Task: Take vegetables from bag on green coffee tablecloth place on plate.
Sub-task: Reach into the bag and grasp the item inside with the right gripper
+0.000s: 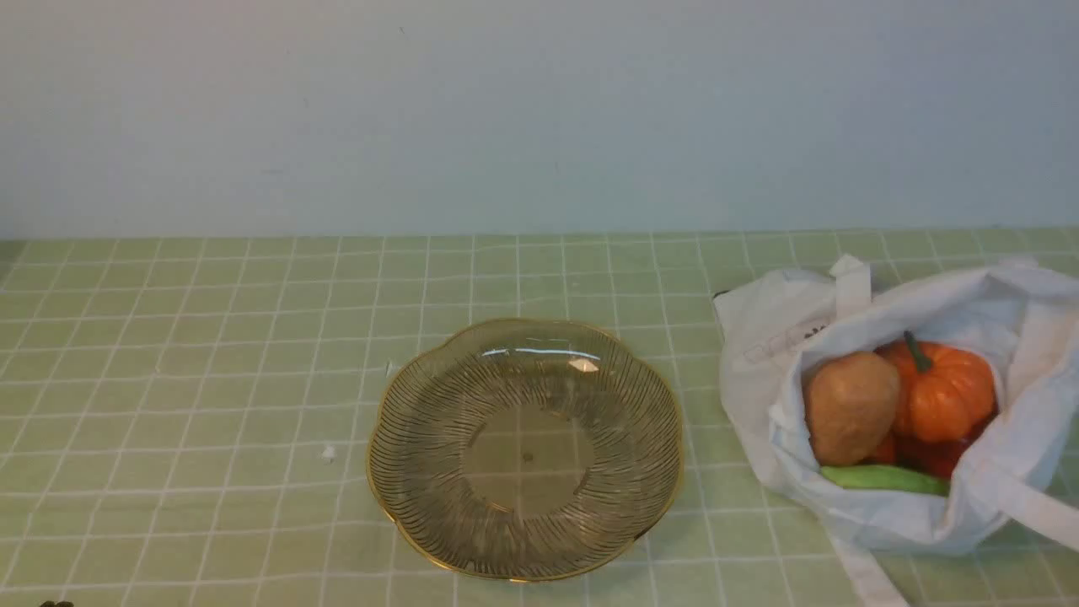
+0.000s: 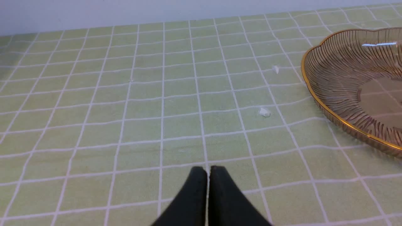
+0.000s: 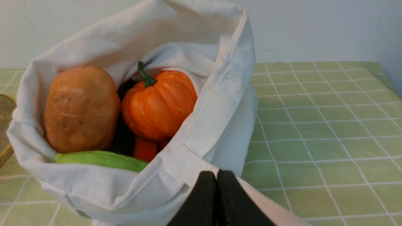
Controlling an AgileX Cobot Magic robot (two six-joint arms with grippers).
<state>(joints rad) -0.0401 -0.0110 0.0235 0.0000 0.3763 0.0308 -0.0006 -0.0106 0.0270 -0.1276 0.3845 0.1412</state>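
The white cloth bag (image 1: 893, 506) lies open on the pale green gridded tablecloth (image 1: 211, 379) at the right. Inside are a brown potato (image 1: 850, 406), an orange pumpkin (image 1: 942, 389), a long green piece (image 1: 885, 479) and red pieces (image 1: 931, 455). The glass plate (image 1: 421, 438) with a gold rim stands empty at the centre. Neither arm shows in the front view. My left gripper (image 2: 208, 171) is shut and empty over bare cloth, left of the plate (image 2: 329, 62). My right gripper (image 3: 216, 175) is shut and empty at the near edge of the bag (image 3: 213, 119), with the potato (image 3: 81, 108), the pumpkin (image 3: 158, 105) and the green piece (image 3: 100, 159) in view.
A pale wall runs along the table's far edge. Two small white scraps (image 1: 327, 453) lie on the cloth left of the plate, also in the left wrist view (image 2: 264, 112). A white strap (image 1: 868, 573) trails from the bag toward the front edge.
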